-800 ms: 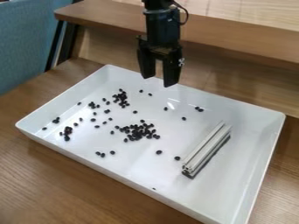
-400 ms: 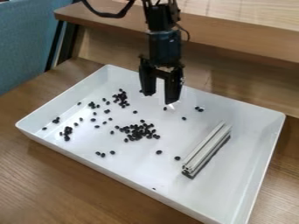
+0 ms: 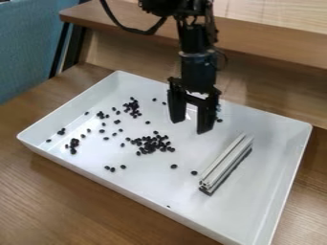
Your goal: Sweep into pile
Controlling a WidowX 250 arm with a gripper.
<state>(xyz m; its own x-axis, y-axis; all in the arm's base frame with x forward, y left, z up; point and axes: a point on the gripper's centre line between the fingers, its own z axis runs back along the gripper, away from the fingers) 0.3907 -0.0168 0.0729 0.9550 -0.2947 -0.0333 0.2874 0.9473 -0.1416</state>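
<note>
A brown wooden table (image 3: 38,186) is supporting a big white tray (image 3: 268,162), and a blue chair (image 3: 26,43) is standing at the view's upper left. I am hanging my black gripper (image 3: 191,125) over the tray's far part, right of the view's middle, and my two fingers are pointing down and standing wide apart. A pale metal bar (image 3: 224,161) is lying at a slant inside the tray, nearer the view's right and lower than my fingertips. Smallest of all, dark beans (image 3: 149,146) are lying scattered, mostly left of the bar, the thickest cluster gathering near the tray's middle.
</note>
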